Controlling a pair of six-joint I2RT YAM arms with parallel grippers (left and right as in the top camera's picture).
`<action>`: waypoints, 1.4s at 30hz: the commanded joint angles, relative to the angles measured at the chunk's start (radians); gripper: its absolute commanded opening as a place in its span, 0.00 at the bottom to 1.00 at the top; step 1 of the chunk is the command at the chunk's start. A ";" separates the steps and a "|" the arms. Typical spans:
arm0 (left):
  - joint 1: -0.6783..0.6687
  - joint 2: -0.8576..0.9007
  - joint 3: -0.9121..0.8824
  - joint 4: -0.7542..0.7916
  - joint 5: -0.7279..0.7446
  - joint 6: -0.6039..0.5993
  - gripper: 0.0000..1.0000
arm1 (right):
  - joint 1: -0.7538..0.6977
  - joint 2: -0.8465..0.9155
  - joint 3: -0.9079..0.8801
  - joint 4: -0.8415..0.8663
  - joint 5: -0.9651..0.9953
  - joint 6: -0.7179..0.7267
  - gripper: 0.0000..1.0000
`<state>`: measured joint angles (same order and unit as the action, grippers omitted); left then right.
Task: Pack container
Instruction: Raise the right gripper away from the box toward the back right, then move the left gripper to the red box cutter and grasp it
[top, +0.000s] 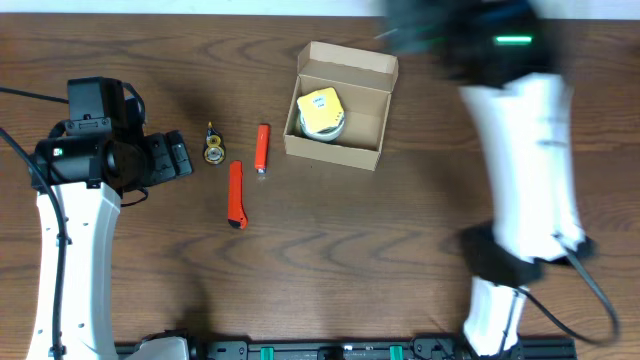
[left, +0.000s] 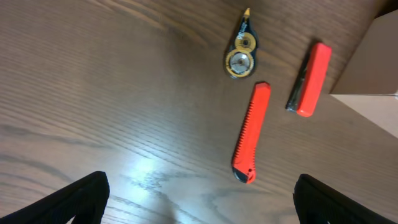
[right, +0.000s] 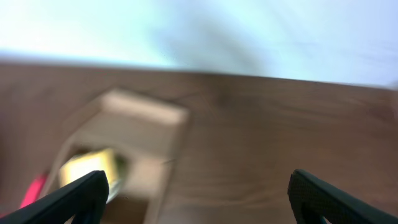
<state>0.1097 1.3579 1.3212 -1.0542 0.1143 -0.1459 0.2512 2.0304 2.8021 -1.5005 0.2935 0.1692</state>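
Observation:
The brown cardboard container stands open at the table's back centre, its flap lid raised at the far side. A yellow-topped tape roll lies inside it. The box also shows blurred in the right wrist view. On the table to its left lie an orange cutter, a shorter orange tool and a small correction-tape dispenser. My left gripper is open and empty above the table, left of these. My right gripper is open and empty, blurred, to the right of the box.
The left wrist view shows the cutter, the short orange tool, the dispenser and a corner of the box. The right arm reaches over the table's right side.

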 joint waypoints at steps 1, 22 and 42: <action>0.001 0.007 0.021 0.006 0.076 -0.027 0.96 | -0.156 -0.028 0.008 -0.010 -0.153 0.010 0.94; -0.129 0.423 0.540 -0.257 0.033 0.061 0.86 | -0.374 -0.003 -0.577 0.108 -0.220 0.056 0.99; -0.315 0.781 0.643 -0.211 -0.044 0.233 0.69 | -0.374 -0.003 -0.712 0.123 -0.219 0.055 0.99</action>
<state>-0.1802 2.1021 1.9472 -1.2755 0.0959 0.0868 -0.1226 2.0224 2.0933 -1.3819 0.0776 0.2092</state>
